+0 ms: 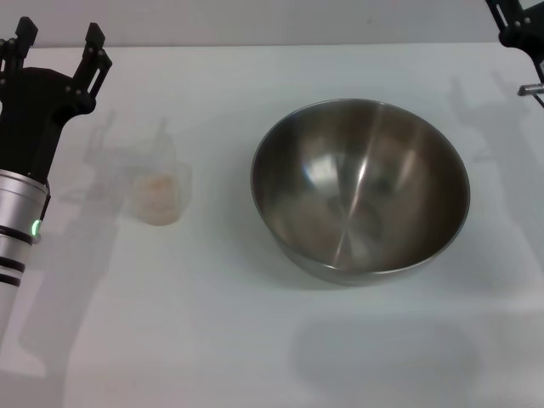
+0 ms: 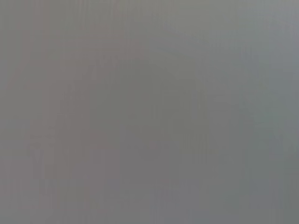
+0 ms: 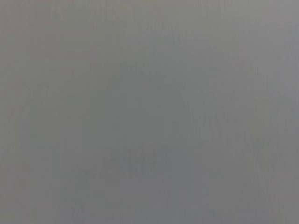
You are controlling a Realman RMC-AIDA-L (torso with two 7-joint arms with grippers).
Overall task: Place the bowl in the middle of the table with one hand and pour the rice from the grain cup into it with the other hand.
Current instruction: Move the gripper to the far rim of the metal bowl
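Note:
In the head view the steel bowl (image 1: 360, 189) stands on the white table (image 1: 204, 323), right of centre, and looks empty inside. The clear grain cup (image 1: 159, 189) stands upright to its left, with off-white rice (image 1: 158, 194) in its lower part. My left gripper (image 1: 59, 42) is open and empty at the far left, behind and left of the cup, apart from it. My right gripper (image 1: 517, 24) shows only in part at the top right corner, behind the bowl. Both wrist views show only plain grey.
The table's far edge (image 1: 280, 44) runs along the top of the head view. Bare tabletop lies in front of the bowl and cup.

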